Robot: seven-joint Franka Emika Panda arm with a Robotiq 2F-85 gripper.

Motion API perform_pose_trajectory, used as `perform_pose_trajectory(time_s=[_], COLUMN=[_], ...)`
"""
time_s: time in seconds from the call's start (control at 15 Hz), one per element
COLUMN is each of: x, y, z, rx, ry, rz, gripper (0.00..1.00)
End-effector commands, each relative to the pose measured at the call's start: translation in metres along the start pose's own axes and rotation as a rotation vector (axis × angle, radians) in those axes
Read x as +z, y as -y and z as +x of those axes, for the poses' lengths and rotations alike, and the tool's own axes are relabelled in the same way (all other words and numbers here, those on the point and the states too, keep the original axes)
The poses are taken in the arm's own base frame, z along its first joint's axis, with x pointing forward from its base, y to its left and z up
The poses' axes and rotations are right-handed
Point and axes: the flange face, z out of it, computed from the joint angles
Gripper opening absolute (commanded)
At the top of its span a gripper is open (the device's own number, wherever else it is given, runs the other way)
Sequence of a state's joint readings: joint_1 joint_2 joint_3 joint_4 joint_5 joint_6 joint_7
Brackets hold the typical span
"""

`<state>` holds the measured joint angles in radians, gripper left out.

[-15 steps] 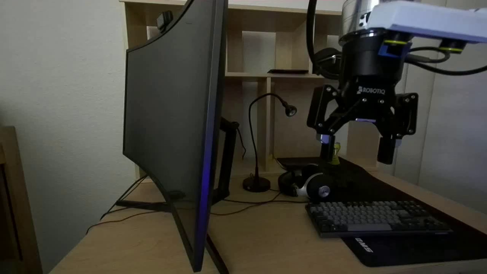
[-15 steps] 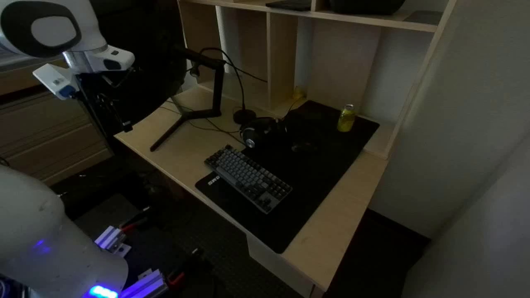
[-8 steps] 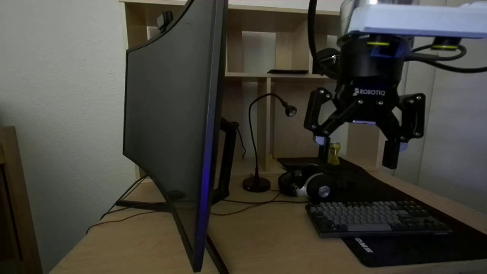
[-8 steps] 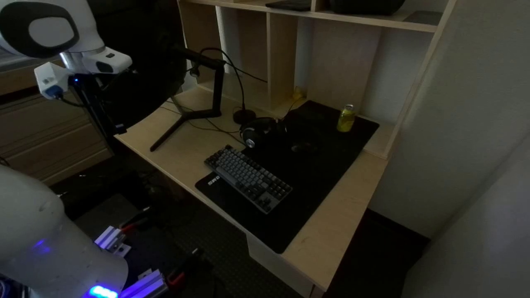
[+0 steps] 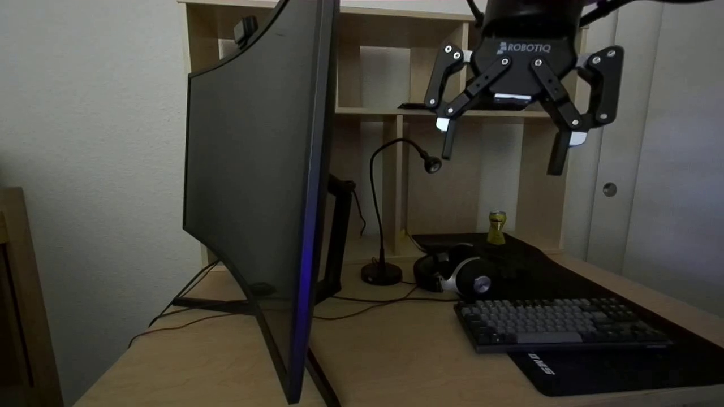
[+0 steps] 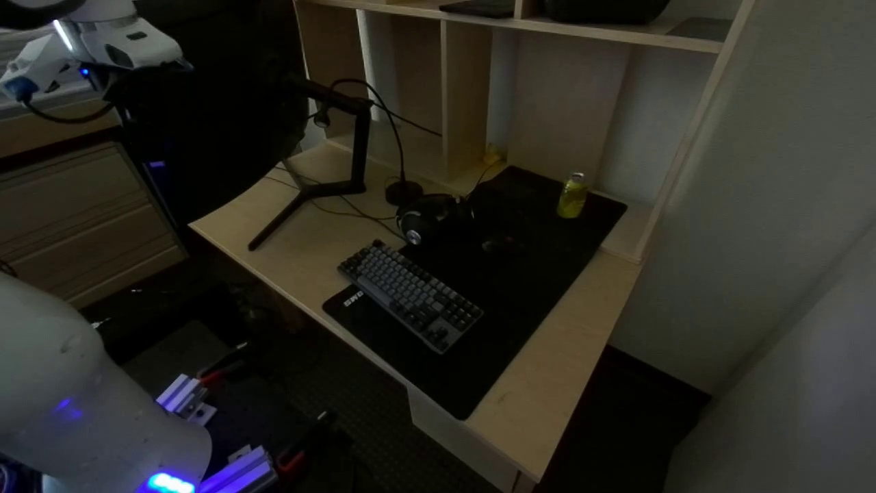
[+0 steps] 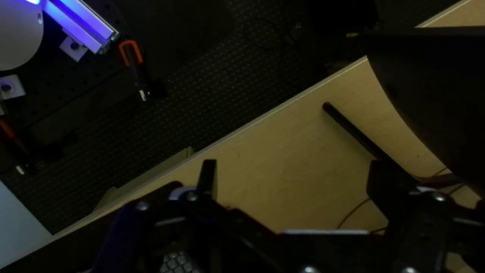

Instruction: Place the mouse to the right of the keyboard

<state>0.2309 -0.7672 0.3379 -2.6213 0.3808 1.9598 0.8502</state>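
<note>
The black keyboard (image 5: 557,325) with grey and dark keys lies on a dark desk mat (image 5: 628,370). It also shows in an exterior view (image 6: 410,294), and a few keys show at the bottom of the wrist view (image 7: 178,263). A small dark shape, seemingly the mouse (image 6: 499,243), lies on the mat between the headphones and the can; it is dim. My gripper (image 5: 502,166) is open and empty, high above the desk, pointing down. In the wrist view its fingers (image 7: 290,163) are wide apart over bare desk. The mouse is out of the wrist view.
A tall curved monitor (image 5: 254,158) stands beside the gripper. Its foot (image 7: 352,131) shows in the wrist view. Headphones (image 5: 458,277), a gooseneck lamp (image 5: 382,271) and a yellow can (image 6: 572,196) stand farther back. Shelves (image 6: 469,103) rise behind. Cables cross the desk.
My gripper has risen well above its earlier height and shifted slightly toward the monitor in an exterior view, with its tilt changed. It stays open. The desk objects have not moved.
</note>
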Motion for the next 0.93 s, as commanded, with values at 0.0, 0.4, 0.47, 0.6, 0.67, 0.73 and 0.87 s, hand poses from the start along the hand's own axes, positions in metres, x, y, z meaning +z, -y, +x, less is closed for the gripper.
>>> perform_pose_trajectory(time_s=[0.0, 0.4, 0.47, 0.6, 0.67, 0.73, 0.87], x=[0.013, -0.024, -0.033, -0.051, -0.038, -0.046, -0.051], y=[0.000, -0.117, -0.142, -0.190, -0.160, -0.180, -0.196], z=[0.006, 0.137, 0.156, 0.191, 0.165, 0.177, 0.188], rx=[-0.021, 0.386, 0.453, 0.568, 0.499, 0.540, 0.573], ry=[0.012, -0.022, -0.024, 0.002, -0.031, -0.029, -0.022], rz=[-0.061, -0.032, -0.004, 0.078, 0.044, 0.073, 0.095], gripper=[1.00, 1.00, 1.00, 1.00, 1.00, 1.00, 1.00])
